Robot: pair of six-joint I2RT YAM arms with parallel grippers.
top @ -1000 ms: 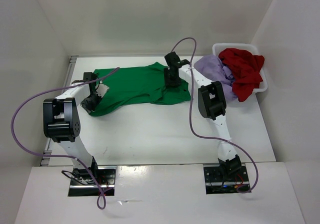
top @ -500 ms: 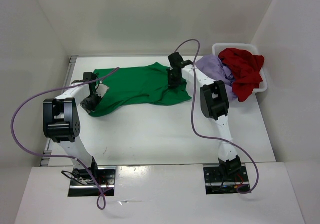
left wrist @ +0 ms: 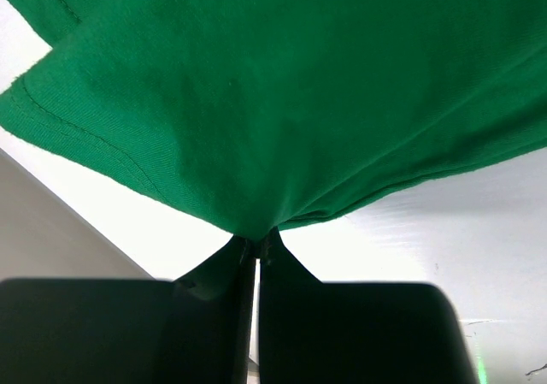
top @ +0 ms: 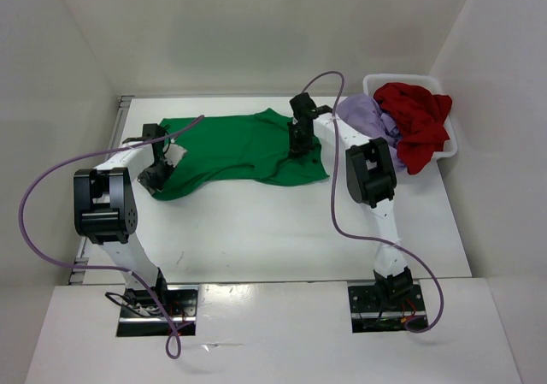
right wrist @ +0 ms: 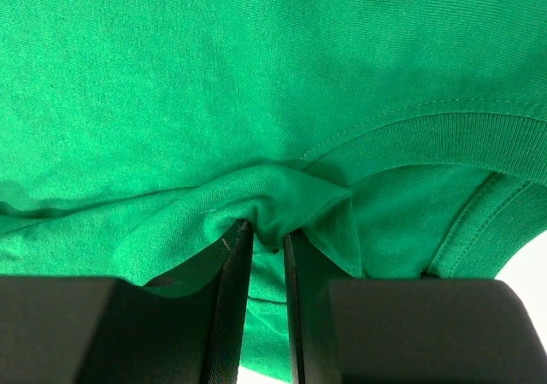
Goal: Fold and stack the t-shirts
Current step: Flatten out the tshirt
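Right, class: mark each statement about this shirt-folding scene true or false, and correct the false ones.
1. The left gripper is shut on the green t-shirt. True.
2. The right gripper hangs open, holding nothing. False: it pinches a fold of the green t-shirt near the collar.
3. The dark red t-shirt lies in the white basket. True.
4. The lavender t-shirt is spread flat beside the green one. False: it sits crumpled at the basket's left side.

no readable text, labels or numbers (arm markings perhaps too small)
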